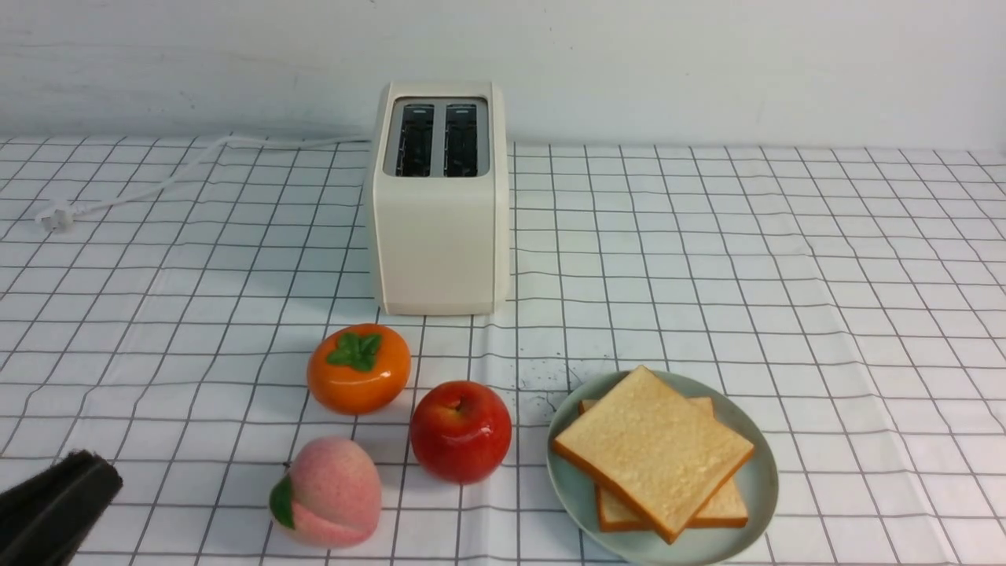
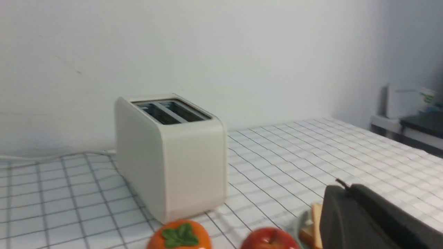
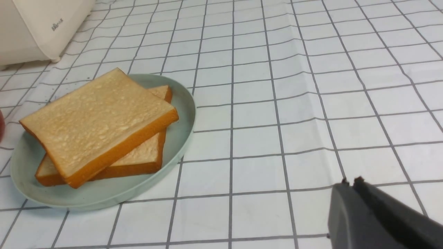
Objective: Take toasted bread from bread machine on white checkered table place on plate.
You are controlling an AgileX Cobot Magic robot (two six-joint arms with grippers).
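Golden toasted bread [image 1: 652,452] lies stacked on the plate [image 1: 766,479] near the table's front edge, slots empty, both grippers closed on nothing, only retreat left.

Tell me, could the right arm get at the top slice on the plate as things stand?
Probably yes. The right gripper is shut and holds nothing, with only bare table between it and the plate. The top slice lies uncovered on the lower one, and the fruit sits to the plate's left.

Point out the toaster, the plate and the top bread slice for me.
toaster [image 1: 440,236], front view, front face.
plate [image 1: 761,487], front view, bare right rim.
top bread slice [image 1: 652,452], front view, centre of upper face.
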